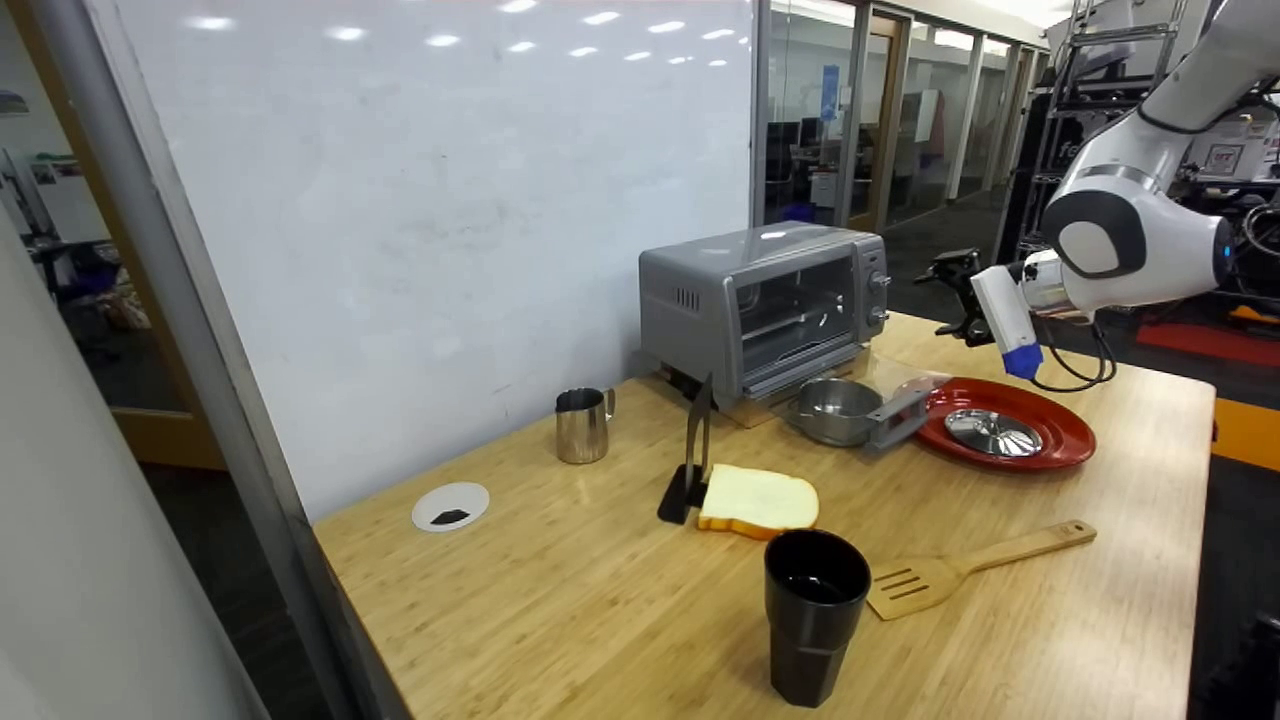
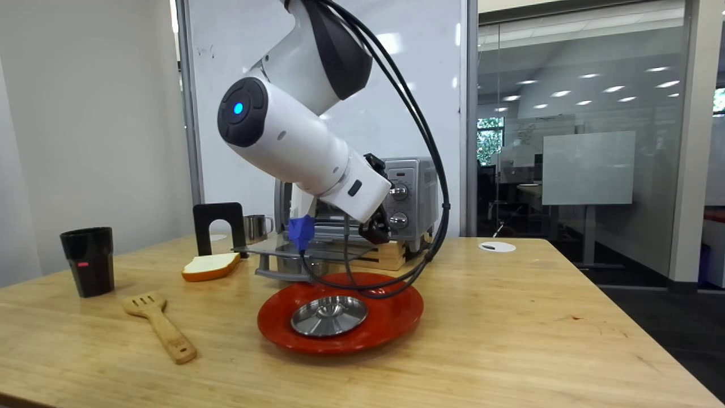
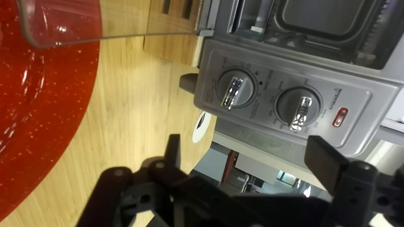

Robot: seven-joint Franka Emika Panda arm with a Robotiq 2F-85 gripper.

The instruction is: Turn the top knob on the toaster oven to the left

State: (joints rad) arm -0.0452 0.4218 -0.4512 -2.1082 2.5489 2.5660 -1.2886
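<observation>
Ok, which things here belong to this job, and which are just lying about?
For the job: toaster oven, top knob, hand.
Lying about: red plate, metal lid, metal pot, bread slice, wooden spatula, black cup, steel pitcher, black bookend.

both exterior views across the table (image 1: 560, 610) toward the toaster oven (image 1: 765, 310), wrist view close, turned sideways, facing its knobs (image 3: 235, 88)

Whiteboard (image 1: 450, 220) behind wooden table (image 1: 560, 600); glass wall (image 2: 657, 153); dark floor (image 2: 679, 320), possibly carpeted.

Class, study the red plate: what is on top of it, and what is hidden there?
A metal lid rests on the plate. The patch under the lid is covered and cannot be seen.
</observation>
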